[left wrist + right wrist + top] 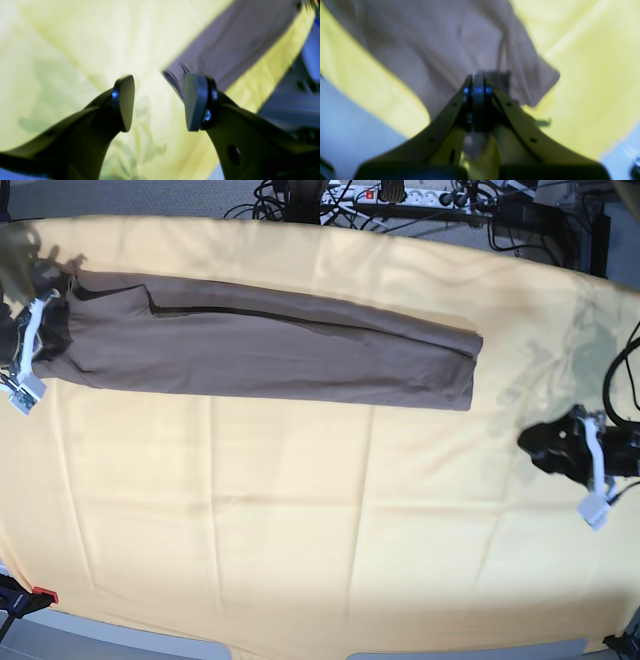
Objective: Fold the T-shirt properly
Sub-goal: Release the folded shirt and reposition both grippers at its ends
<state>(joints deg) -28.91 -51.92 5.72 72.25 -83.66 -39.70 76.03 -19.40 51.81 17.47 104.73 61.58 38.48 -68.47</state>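
The taupe T-shirt (pixel 270 345) lies folded into a long narrow strip across the far part of the pale yellow cloth (pixel 300 510). My right gripper (pixel 48 330) is at the strip's left end. In the right wrist view its jaws (pixel 478 83) are pressed together in the air above the T-shirt (pixel 432 42), and a bit of grey cloth shows behind the pads. My left gripper (pixel 527 442) hovers open over the yellow cloth, a little beyond the strip's right end. In the left wrist view, yellow cloth and a corner of the T-shirt show between its fingers (pixel 160 102), and the T-shirt (pixel 237 42) lies ahead to the right.
The yellow cloth (pixel 62 50) covers nearly the whole table and carries faint creases. Cables and a power strip (pixel 400 195) lie on the floor behind the far edge. A dark clamp (pixel 25 600) sits at the near left corner.
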